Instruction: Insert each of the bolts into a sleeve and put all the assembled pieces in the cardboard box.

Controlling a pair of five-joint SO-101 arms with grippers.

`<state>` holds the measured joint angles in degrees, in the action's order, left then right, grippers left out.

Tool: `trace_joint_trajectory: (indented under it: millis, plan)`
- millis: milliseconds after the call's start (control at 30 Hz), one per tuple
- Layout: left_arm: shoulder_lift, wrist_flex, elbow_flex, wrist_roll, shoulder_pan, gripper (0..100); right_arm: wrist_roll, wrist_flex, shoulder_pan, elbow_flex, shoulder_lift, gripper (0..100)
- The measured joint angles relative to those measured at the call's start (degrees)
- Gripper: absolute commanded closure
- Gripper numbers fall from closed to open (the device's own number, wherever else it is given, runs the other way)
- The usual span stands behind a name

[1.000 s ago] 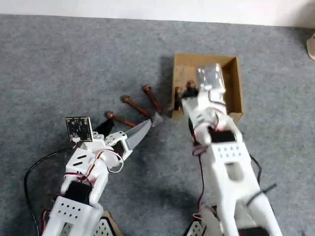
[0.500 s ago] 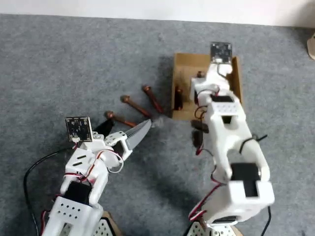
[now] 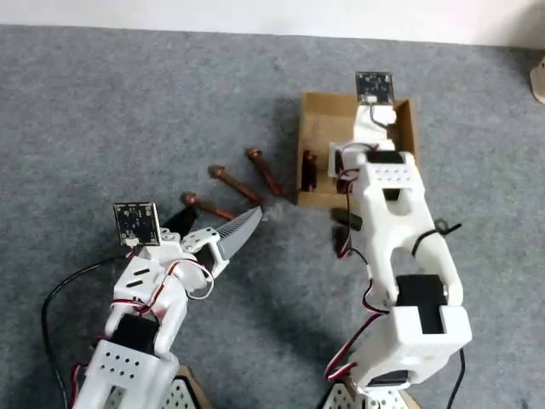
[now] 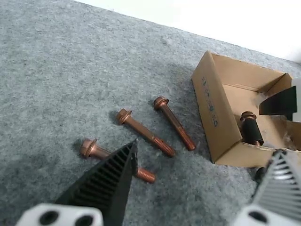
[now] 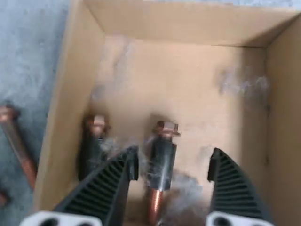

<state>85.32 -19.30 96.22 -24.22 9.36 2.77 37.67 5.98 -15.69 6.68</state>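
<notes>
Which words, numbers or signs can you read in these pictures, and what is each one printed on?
Blue print on the side wall of the cardboard box: too blurred to read.
Marks on the circuit board atop each wrist: too small to read.
No other lettering can be made out.

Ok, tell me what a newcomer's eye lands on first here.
The right gripper hangs open over the cardboard box, where two sleeved bolts lie. Outside the box, three bare copper bolts lie on the grey carpet, with the open left gripper beside them.
</notes>
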Motion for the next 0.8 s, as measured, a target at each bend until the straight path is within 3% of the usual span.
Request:
trace_joint_trajectory:
  millis: [367,800]
  plan:
    - [0.0,0.0,0.0,0.0,0.0,60,0.5,18.4,1.4,2.8,-10.6,76.7]
    - [0.0,0.0,0.0,0.0,0.0,60,2.4,34.3,1.5,2.8,-11.3,76.7]
